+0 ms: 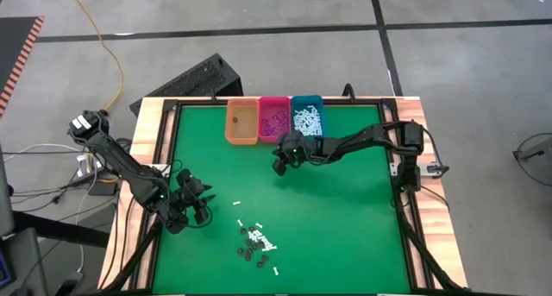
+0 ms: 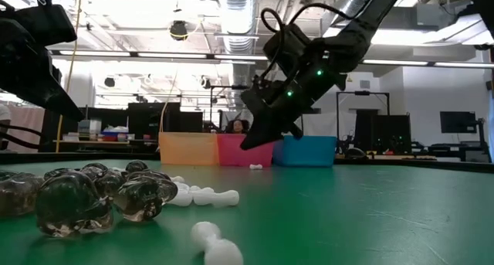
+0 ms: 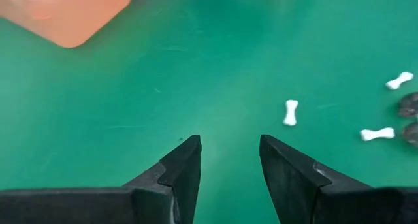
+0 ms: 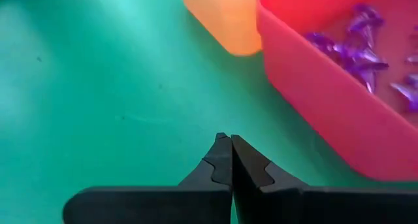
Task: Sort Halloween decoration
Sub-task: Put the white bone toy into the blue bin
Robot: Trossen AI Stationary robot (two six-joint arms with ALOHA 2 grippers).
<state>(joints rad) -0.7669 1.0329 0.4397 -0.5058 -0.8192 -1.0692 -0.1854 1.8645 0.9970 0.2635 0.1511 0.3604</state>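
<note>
My left tool (image 1: 191,211) hovers with fingers apart over the green tabletop (image 1: 345,227), near the unsorted white bones and dark pieces (image 1: 256,242). The orange bin (image 1: 242,122) looks nearly empty; the pink bin (image 1: 275,119) holds purple bits, the teal bin (image 1: 307,116) white ones. My right tool (image 1: 280,165), pinched together and seemingly empty, hangs before the bins.
</note>
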